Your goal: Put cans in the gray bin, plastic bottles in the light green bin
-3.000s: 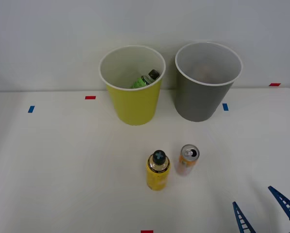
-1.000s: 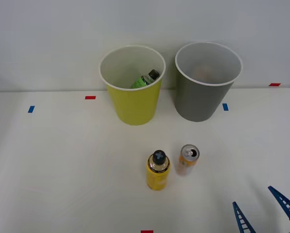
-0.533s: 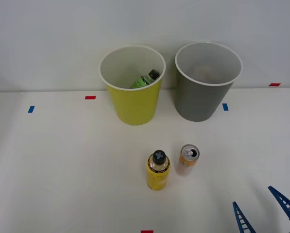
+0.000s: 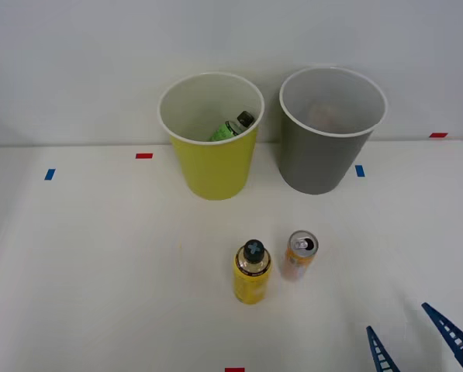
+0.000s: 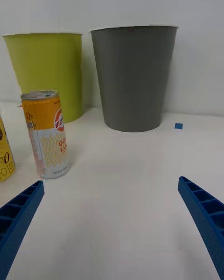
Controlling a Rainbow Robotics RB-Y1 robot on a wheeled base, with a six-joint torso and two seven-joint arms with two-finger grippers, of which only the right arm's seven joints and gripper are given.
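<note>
Approach to the orange can, gripper wide open and empty

The right gripper (image 4: pixel 417 341) hangs low at the near right of the worktop (image 4: pixel 99 256), holding nothing. The can (image 4: pixel 300 255) stands upright just right of the yellow bottle (image 4: pixel 252 273); close on it from the right to spare the bottle, then carry it far to the gray bin (image 4: pixel 330 130). The light green bin (image 4: pixel 210 136) holds a green bottle (image 4: pixel 233 125).
</note>
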